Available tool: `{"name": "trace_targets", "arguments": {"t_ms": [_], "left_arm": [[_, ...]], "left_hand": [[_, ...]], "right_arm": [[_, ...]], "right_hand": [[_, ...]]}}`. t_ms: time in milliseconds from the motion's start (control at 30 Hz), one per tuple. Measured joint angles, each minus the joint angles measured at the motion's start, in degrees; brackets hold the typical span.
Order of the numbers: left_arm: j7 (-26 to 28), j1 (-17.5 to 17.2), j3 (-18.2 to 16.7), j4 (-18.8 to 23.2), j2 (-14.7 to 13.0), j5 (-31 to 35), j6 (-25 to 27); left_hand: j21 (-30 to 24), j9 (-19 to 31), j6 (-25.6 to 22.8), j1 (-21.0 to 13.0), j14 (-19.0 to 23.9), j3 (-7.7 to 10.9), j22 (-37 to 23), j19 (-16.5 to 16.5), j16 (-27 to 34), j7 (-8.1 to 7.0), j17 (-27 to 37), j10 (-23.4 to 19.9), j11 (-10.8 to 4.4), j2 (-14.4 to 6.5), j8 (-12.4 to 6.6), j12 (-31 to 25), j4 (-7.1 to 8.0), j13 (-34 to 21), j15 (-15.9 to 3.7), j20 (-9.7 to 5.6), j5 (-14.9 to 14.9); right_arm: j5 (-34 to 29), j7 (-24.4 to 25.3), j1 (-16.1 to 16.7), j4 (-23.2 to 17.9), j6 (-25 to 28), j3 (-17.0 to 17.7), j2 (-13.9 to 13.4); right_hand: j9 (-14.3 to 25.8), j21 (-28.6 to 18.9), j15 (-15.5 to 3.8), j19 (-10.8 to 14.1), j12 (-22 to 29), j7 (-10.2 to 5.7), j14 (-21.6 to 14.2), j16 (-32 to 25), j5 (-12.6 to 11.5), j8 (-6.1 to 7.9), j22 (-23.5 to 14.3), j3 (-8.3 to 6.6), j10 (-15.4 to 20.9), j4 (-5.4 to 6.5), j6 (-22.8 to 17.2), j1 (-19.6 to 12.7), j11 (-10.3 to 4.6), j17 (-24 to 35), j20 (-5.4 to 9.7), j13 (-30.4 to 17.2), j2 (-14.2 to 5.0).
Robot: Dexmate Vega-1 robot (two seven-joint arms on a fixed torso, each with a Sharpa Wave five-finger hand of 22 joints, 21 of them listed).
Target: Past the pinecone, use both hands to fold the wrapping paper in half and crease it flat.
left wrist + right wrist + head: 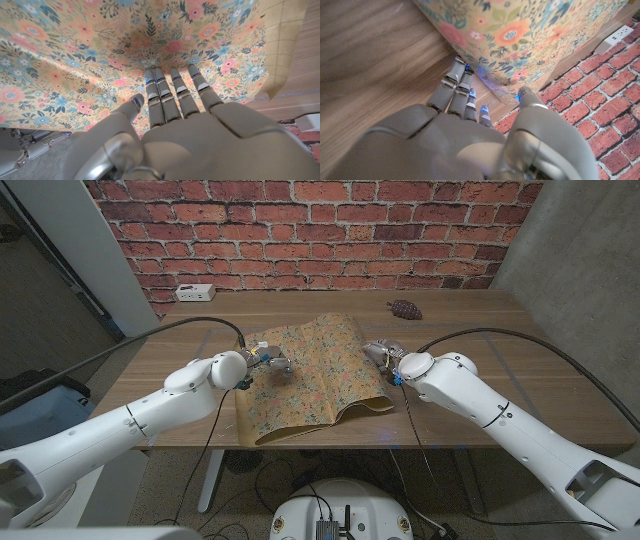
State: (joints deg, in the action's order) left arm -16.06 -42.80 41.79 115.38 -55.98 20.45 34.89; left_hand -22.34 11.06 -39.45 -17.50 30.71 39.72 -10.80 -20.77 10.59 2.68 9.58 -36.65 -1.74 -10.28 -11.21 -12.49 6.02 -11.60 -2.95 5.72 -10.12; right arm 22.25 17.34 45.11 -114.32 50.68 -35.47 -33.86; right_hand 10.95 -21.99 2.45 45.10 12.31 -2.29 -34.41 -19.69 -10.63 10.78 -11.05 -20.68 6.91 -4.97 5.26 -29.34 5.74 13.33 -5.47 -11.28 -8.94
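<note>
A: Which step? The wrapping paper (315, 375) lies mid-table, pinecone (405, 309) at one o'clock.
B: It looks folded already — the creasing. Left hand (268, 364) presses it, fingers extended, grasping nothing.
A: Right hand (383, 355)?
B: At the paper's edge — whether it grasps, I cannot tell. Next, probably a firm sweep along the fold.

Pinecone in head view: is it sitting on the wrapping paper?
No. The pinecone lies on bare wood near the table's far edge, apart from the wrapping paper.
</note>
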Motion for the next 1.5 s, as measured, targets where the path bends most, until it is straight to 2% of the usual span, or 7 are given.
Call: {"name": "trace_targets", "arguments": {"t_ms": [300,567,833,1067,1200,1300,1500], "left_arm": [[-0.35,0.63,0.37,-0.77,0.39,0.25,-0.48],[-0.98,1.41,0.86,-1.47,0.86,0.83,-0.73],[-1.78,2.70,1.78,-2.30,1.59,1.63,-0.76],[-2.23,3.26,2.07,-2.64,1.97,2.19,-0.75],[-2.31,3.45,2.15,-2.75,2.14,2.30,-0.76],[-2.51,3.62,2.24,-2.82,2.28,2.49,-0.73],[-2.78,3.87,2.48,-2.86,2.48,2.92,-0.40]], "left_hand": [[0.00,0.00,-0.01,0.00,0.00,0.24,-0.01,0.00,0.00,-0.01,0.00,0.00,-0.01,0.00,0.00,0.00,0.24,-0.02,0.00,0.00,0.00],[0.38,0.00,0.30,0.52,0.00,0.48,-0.01,0.00,0.00,-0.31,0.00,0.09,-0.09,0.08,0.00,0.00,0.47,0.00,0.00,0.00,0.00],[0.38,0.00,0.29,0.75,0.00,0.72,0.00,0.00,0.00,-0.32,0.00,0.09,-0.09,0.31,0.00,0.21,0.71,0.01,0.00,0.00,0.00],[0.38,-0.01,0.28,0.75,0.00,0.71,0.13,0.00,-0.23,-0.33,0.01,0.09,-0.09,0.31,0.00,0.21,0.71,0.03,0.00,0.00,0.00],[0.38,-0.01,0.31,0.75,0.00,0.86,0.15,0.00,-0.23,-0.36,0.01,0.29,-0.30,0.31,0.00,0.21,0.85,-0.02,0.00,0.00,0.00],[0.38,-0.01,0.58,0.75,0.00,0.89,0.15,0.00,-0.23,-0.63,0.01,0.31,-0.31,0.30,0.00,0.21,0.88,-0.02,0.00,0.00,0.00],[0.38,-0.01,0.58,0.98,0.00,0.89,0.07,0.00,-0.23,-0.64,0.01,0.39,-0.40,0.54,0.00,0.21,0.88,0.00,0.00,0.00,0.00]], "right_arm": [[6.28,-2.63,5.85,5.51,-13.15,5.69,2.15],[9.94,-4.76,9.13,10.30,-27.22,7.80,4.78],[12.22,-6.41,10.93,13.49,-45.23,9.00,6.42],[12.84,-6.77,10.99,13.00,-47.43,9.14,4.90],[13.56,-7.16,10.18,11.80,-45.40,8.75,3.22],[14.77,-8.34,9.59,11.37,-44.08,8.55,2.37],[17.73,-12.86,9.18,12.90,-45.76,8.52,2.40]], "right_hand": [[0.00,0.79,0.00,-1.46,-1.31,-1.42,3.75,1.03,0.00,0.00,-0.29,0.13,-4.72,-1.31,0.79,-0.86,-0.33,1.80,0.21,-0.07,0.02],[0.00,3.85,1.65,-9.89,-1.48,-2.44,13.21,5.68,0.69,0.00,0.21,4.09,-9.61,0.18,1.19,4.03,-0.53,2.22,-6.00,-0.25,3.42],[0.00,1.96,1.53,-4.86,-0.03,-1.34,4.52,3.34,0.35,0.09,-0.03,6.45,-6.48,1.66,1.40,8.16,1.21,2.08,-3.80,-0.17,4.63],[-0.22,-1.25,-0.63,2.32,1.16,0.71,-6.09,0.18,-0.63,0.26,-0.30,1.35,-0.29,-4.63,1.41,-3.34,2.38,1.66,0.67,0.10,1.66],[-0.30,-2.41,-1.86,4.54,1.89,1.82,-8.51,-0.93,-1.07,0.49,-0.30,-0.60,3.31,-5.63,0.25,-9.14,2.85,2.45,2.89,0.10,0.99],[-0.30,-2.85,-1.55,5.28,2.11,2.74,-8.98,-0.93,-1.07,0.89,-0.30,-0.30,5.29,-4.45,-0.67,-9.53,3.29,2.79,3.63,0.09,0.96],[-0.13,-3.30,1.59,4.52,1.70,2.79,-8.11,0.63,0.68,0.66,-0.30,4.48,6.31,0.52,-0.73,-0.63,4.30,2.27,1.85,0.09,3.51]]}}
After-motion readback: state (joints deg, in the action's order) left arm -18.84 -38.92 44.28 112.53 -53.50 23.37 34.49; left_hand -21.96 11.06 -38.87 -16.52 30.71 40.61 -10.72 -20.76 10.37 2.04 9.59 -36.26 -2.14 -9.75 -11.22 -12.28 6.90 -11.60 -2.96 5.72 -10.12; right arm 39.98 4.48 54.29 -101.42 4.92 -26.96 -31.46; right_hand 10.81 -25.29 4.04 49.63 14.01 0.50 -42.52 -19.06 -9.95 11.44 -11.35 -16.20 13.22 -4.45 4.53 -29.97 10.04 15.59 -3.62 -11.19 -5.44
